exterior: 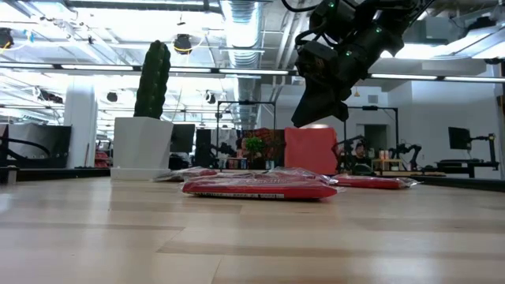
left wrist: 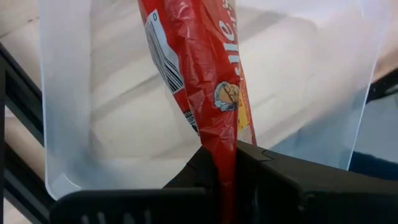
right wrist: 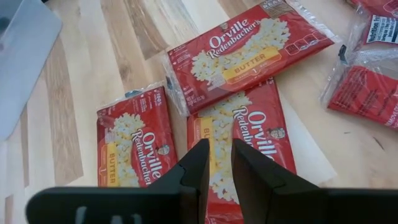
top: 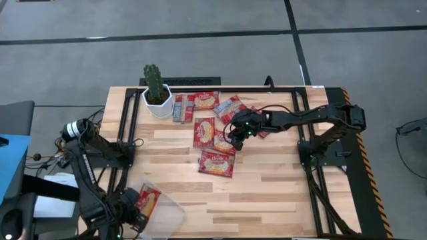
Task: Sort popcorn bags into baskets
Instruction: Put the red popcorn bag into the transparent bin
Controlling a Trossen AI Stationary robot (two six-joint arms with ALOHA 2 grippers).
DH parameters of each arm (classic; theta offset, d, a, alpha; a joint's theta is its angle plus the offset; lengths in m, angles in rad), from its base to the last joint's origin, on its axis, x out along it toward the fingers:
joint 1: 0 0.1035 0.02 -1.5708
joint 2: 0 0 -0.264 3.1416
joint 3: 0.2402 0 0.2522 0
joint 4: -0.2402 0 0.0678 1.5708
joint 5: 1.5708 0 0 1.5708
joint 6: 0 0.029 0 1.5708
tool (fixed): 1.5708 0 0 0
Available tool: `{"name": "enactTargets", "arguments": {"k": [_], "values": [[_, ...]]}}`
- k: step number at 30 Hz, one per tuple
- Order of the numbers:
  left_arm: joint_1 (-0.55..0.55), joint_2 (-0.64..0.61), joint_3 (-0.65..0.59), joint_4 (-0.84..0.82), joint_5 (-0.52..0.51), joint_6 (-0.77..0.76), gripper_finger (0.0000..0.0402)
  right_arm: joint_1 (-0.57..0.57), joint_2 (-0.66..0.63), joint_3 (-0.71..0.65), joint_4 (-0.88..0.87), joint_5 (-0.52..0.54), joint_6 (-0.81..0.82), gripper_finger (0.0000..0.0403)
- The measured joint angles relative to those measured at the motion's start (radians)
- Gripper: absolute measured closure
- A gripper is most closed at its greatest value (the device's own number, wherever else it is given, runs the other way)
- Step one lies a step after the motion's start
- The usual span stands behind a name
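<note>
Popcorn bags, flat red packets: most lie mid-bench unsorted. Left claw pinches one over the clear plastic basket, near-left. Right claw, slightly parted, hovers empty above the pile.

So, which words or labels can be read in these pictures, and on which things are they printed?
"Orville Redenbacher's" and "BUTTER": on the topmost popcorn bag on the table.
"Orville Redenbacher's": on the bag under the right gripper, at.
"Orville Redenbacher's" and "BUTTER": on the bag beside it.
"Nutrition Facts": on a label at the picture's corner.
"lle": on the bag held by the left gripper; the rest is folded away.
Small print and barcodes: too small to read.
</note>
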Motion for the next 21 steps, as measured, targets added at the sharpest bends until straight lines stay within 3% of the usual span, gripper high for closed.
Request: {"name": "enactTargets", "arguments": {"k": [21], "values": [[0.011,0.0,-0.114,0.068,0.058,0.066,0.0382,0.0,0.001,0.0,0.0,0.0,0.003,0.031]]}}
